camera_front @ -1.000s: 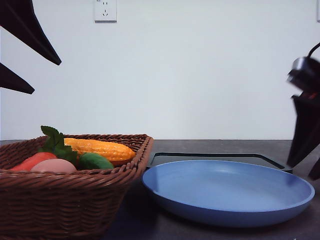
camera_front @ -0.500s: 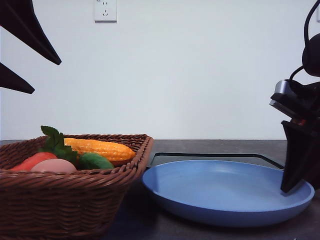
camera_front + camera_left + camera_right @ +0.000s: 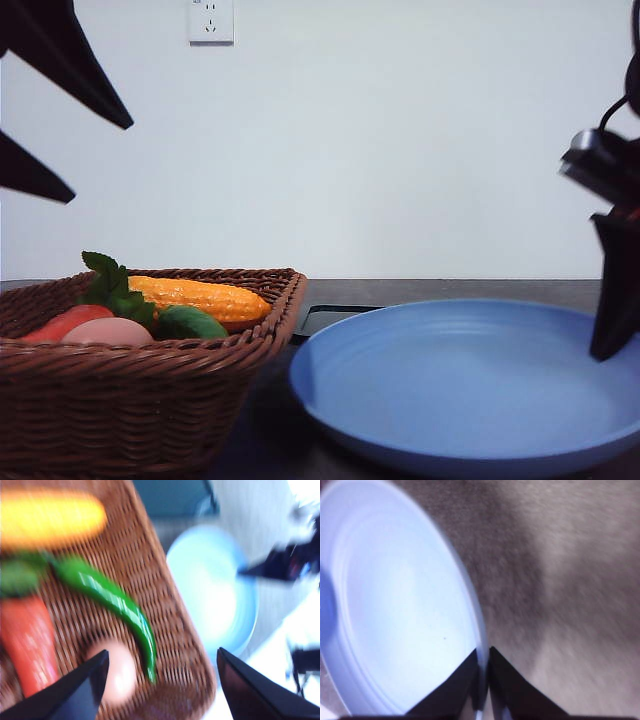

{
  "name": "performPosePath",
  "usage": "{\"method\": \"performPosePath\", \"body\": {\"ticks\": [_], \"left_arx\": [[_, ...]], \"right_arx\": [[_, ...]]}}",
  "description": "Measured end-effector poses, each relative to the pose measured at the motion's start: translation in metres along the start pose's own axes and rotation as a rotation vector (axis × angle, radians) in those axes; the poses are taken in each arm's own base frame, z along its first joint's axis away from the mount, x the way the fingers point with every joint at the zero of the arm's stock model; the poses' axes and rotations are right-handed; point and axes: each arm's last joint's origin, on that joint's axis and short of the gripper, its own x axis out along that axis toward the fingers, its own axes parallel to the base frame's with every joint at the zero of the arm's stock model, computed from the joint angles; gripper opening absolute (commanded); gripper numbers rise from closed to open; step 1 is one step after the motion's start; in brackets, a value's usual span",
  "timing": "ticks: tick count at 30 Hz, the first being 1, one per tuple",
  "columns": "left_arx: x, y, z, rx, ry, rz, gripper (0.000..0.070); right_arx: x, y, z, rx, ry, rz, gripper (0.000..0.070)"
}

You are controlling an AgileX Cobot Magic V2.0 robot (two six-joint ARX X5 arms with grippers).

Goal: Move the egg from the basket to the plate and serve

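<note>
White wall behind; one egg (image 3: 107, 331), right hand (image 3: 481, 680) pinching one plate (image 3: 470, 385), left hand (image 3: 160, 680) wide.

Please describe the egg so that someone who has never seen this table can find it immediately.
Find the brown wicker basket on the left of the table, beside the light blue plate. Inside it, near the front rim, lies the egg, between a red-orange carrot and a green pepper. It is the only smooth, pinkish-tan oval there.
</note>
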Motion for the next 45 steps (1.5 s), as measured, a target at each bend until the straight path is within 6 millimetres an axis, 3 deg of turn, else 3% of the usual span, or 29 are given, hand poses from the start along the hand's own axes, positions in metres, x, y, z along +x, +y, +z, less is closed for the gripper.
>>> {"method": "performPosePath", "body": {"ticks": [12,18,32,41,45], "left_arx": [[0.027,-0.024,-0.013,0.157,0.122,0.222,0.0444],[0.046,-0.032,-0.006,0.203,0.174,0.329,0.0444],[0.095,-0.014,-0.003,0.167,0.325,0.386,0.0442],[0.105,-0.008,-0.005,0.157,0.36,0.399,0.0439],[0.106,-0.008,-0.005,0.156,0.364,0.4,0.0392]], "right_arx": [[-0.045,0.006,-0.01,-0.024,-0.188,0.002,0.0],[-0.059,0.008,-0.014,-0.04,-0.258,0.005,0.0],[-0.073,0.014,-0.023,-0.066,-0.315,0.012,0.0],[-0.077,0.016,-0.027,-0.072,-0.326,0.015,0.0],[-0.078,0.017,-0.028,-0.076,-0.333,0.016,0.0]]}}
